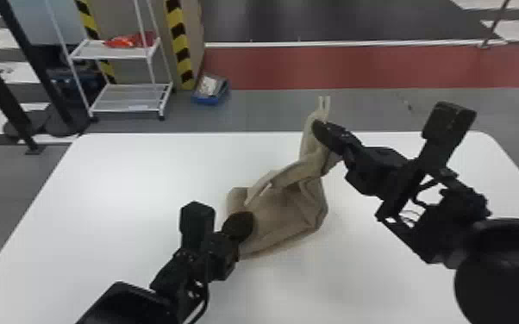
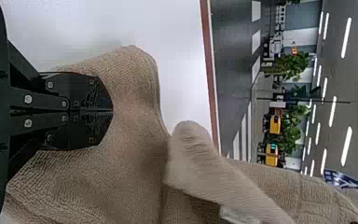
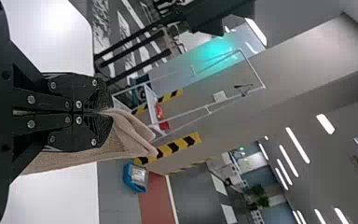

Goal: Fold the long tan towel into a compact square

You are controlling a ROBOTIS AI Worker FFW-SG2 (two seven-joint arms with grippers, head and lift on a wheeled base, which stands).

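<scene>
The tan towel [image 1: 289,211] is bunched and twisted over the middle of the white table, one end raised toward the far edge. At its near left part, my left gripper [image 1: 239,224] is shut on the cloth. My right gripper [image 1: 321,129] holds the raised end, with a short tip of cloth sticking up past it. In the left wrist view, the towel [image 2: 135,154] spreads around the closed left gripper [image 2: 113,111], a loose fold beside it. From the right gripper [image 3: 112,112] in the right wrist view, a folded bit of towel [image 3: 133,133] pokes out between closed fingers.
The white table [image 1: 120,172] surrounds the towel, its far edge just beyond the right gripper. On the floor behind stand a white wire rack [image 1: 129,103] and a blue bin [image 1: 211,89].
</scene>
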